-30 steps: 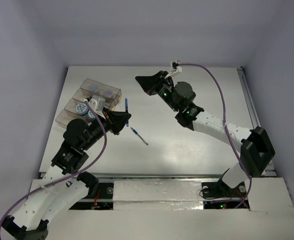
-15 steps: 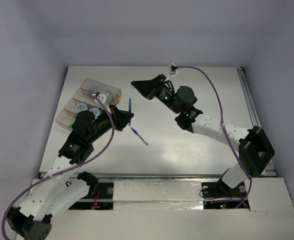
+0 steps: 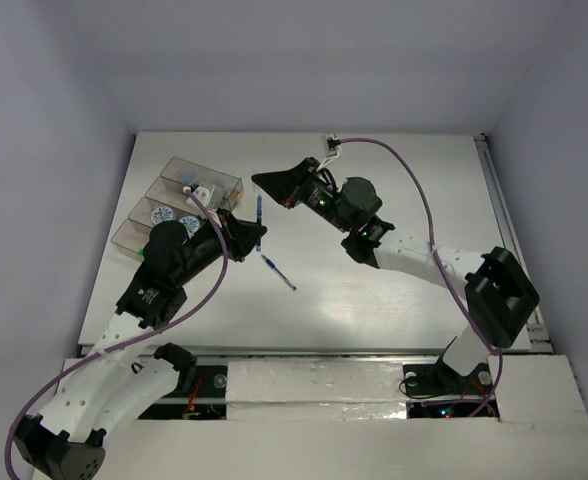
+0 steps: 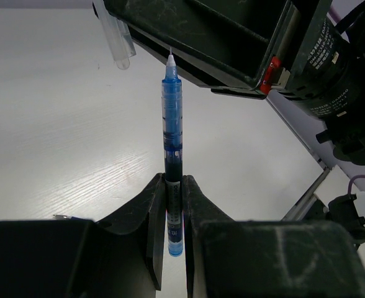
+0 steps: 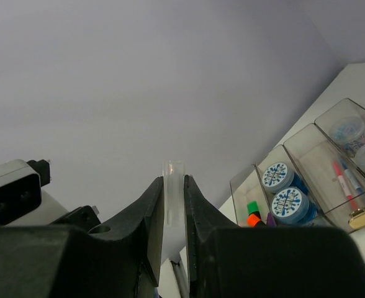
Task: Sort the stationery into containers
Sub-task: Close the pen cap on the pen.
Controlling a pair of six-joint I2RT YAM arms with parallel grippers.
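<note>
Blue pen: uncapped and held clear of the table, just beside the containers, with its tip towards the right gripper.
Change: over the last second your right arm has swung leftward, bringing the clear cap near the tip, offset to one side and not yet on.
Meaning: capping probably comes before sorting.
Left gripper: fingers clamped on the pen's rear barrel.
Right fingers: pinched on the cap.
Second pen: lies loose on the table.

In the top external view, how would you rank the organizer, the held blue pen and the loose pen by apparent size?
Largest: organizer.
Then held blue pen and loose pen, which look alike, unranked; the held one is partly hidden.
</note>
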